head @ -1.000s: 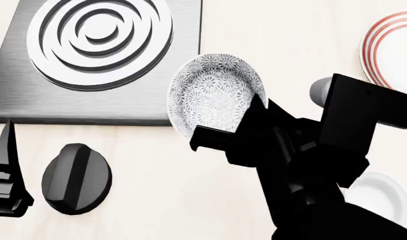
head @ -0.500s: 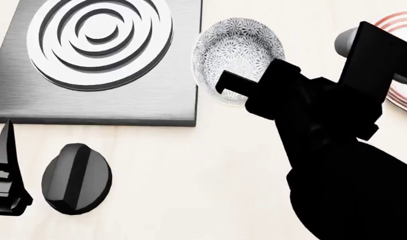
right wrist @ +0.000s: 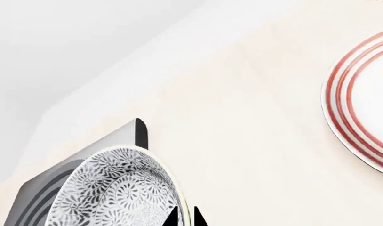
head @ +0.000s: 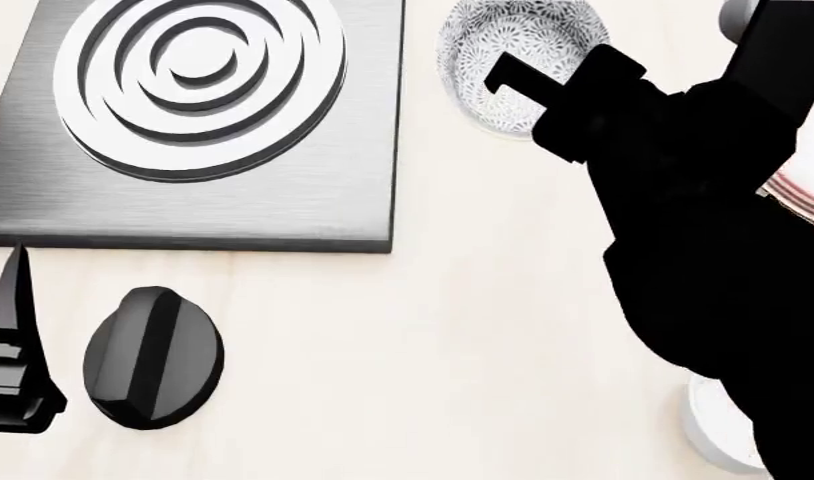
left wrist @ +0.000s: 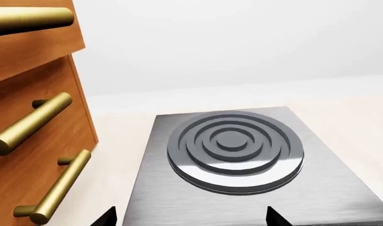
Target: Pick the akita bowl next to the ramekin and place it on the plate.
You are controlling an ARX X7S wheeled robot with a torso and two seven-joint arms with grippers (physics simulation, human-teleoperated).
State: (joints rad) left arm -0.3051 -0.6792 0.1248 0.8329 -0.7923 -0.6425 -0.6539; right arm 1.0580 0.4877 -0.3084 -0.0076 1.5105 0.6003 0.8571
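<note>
The akita bowl (head: 511, 45), grey-and-white patterned, hangs tilted above the counter just past the hob's far right corner. My right gripper (head: 503, 80) is shut on its rim. In the right wrist view the two fingertips pinch the rim of the bowl (right wrist: 116, 188), one inside and one outside, with the gripper (right wrist: 185, 219) at the picture's lower edge. The red-ringed plate (right wrist: 358, 117) lies beyond it on the counter. In the head view only a sliver of the plate (head: 797, 198) shows behind my arm. The white ramekin (head: 711, 432) peeks out at the near right. My left gripper (left wrist: 191, 217) is open at the near left, short of the hob.
A steel hob plate (head: 327, 200) with a ringed burner (head: 200, 80) fills the far left. A black knob (head: 154, 355) sits near my left gripper (head: 14, 340). Wooden drawers with brass handles (left wrist: 35, 122) stand beside the hob. My right arm (head: 714, 260) hides much of the right side.
My right arm has carried the bowl away from me and to the right, past the hob's corner toward the plate. The arm now covers more of the plate and ramekin. The left arm stayed put.
</note>
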